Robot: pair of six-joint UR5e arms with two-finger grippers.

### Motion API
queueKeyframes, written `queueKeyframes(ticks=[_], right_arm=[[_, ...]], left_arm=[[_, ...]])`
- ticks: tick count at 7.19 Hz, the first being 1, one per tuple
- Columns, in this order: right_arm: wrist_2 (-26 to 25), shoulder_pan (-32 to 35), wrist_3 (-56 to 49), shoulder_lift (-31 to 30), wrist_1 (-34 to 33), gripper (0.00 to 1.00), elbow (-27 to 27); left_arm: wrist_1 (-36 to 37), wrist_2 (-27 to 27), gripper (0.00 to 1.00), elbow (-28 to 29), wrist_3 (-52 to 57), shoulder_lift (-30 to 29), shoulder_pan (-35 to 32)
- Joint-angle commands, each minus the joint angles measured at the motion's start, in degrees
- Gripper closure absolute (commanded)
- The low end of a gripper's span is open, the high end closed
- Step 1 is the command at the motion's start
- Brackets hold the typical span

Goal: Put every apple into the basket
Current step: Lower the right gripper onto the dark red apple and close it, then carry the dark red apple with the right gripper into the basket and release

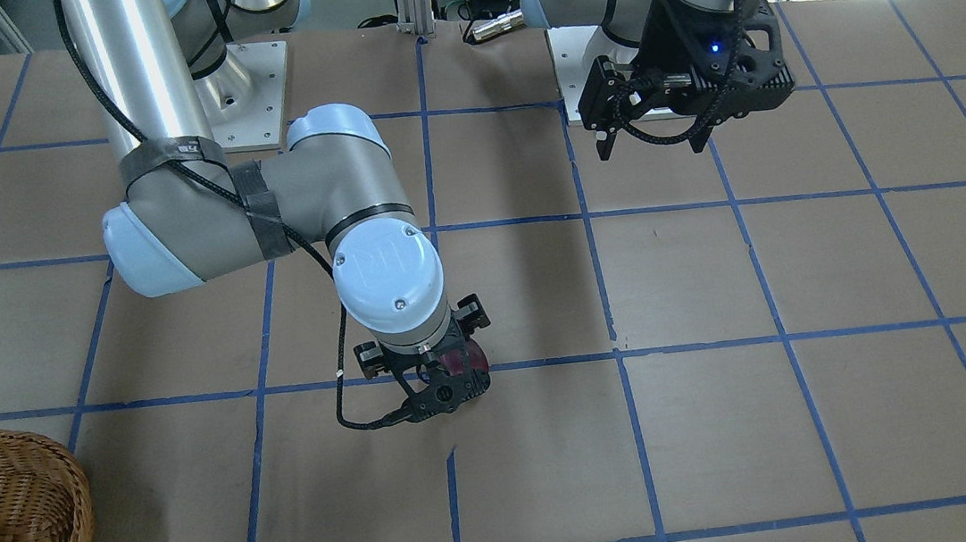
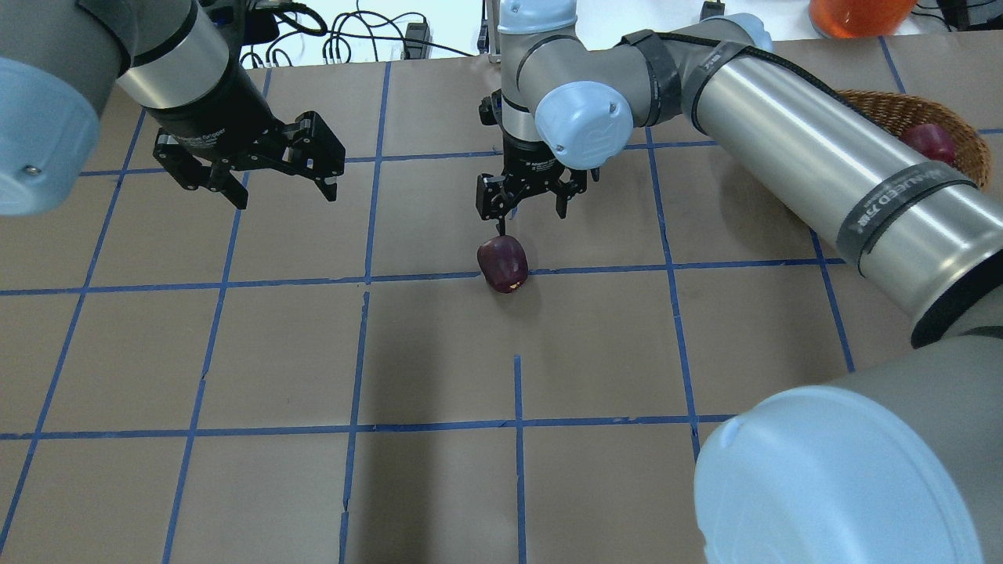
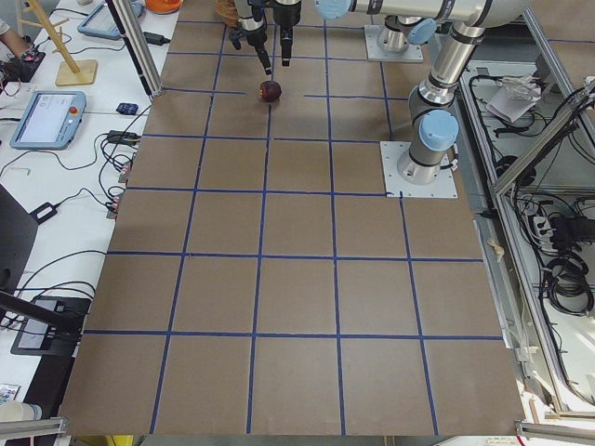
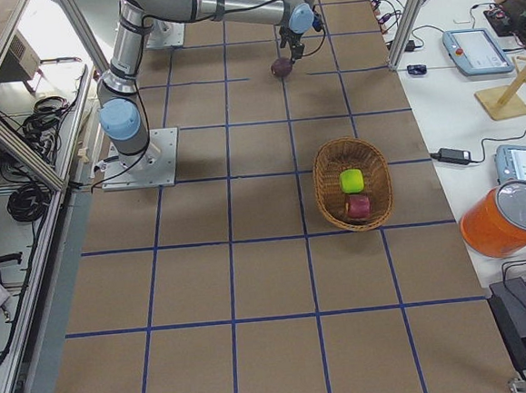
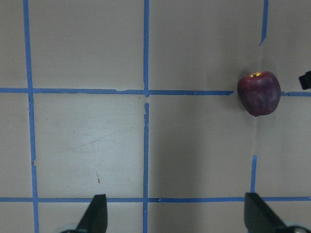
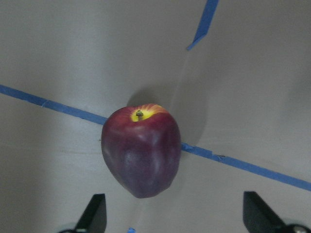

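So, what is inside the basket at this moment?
Two apples lie inside the basket: the yellow-green apple and, next to it, the red apple. The weave beneath them is covered. The maroon apple is not inside; it lies on the table.

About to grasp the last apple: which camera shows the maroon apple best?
Right wrist-mounted: the maroon apple fills the centre, stem visible, lying on a tape line. Overhead shows it whole but small; front-facing hides most of it behind the right end effector; left wrist and side views show it small.
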Motion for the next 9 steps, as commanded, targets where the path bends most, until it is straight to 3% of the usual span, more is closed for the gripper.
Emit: queueKeyframes(ticks=[1, 4, 6, 8, 9], right_arm=[[1.54, 1.20, 2.08, 1.41, -0.30, 0.00, 0.37], [1.37, 2.43, 2.17, 4.05, -3.71, 0.00, 1.33], [0.93, 2.43, 1.73, 4.40, -8.53, 0.00, 4.23], [0.76, 2.43, 1.99, 4.41, -9.09, 0.00, 4.68], [0.58, 2.43, 1.82, 4.41, -11.00, 0.29, 4.77]], left_arm=[[-4.03, 0.35, 0.00, 1.49, -0.82, 0.01, 0.84], [-5.97, 0.10, 0.00, 4.05, -0.91, -1.49, 1.02], [-5.01, -0.26, 0.00, 2.92, -0.56, -1.14, 0.93], [-3.52, -0.17, 0.00, 2.64, -0.03, -1.05, 0.93], [-2.38, 0.00, 0.00, 2.56, 0.06, -1.05, 1.02]])
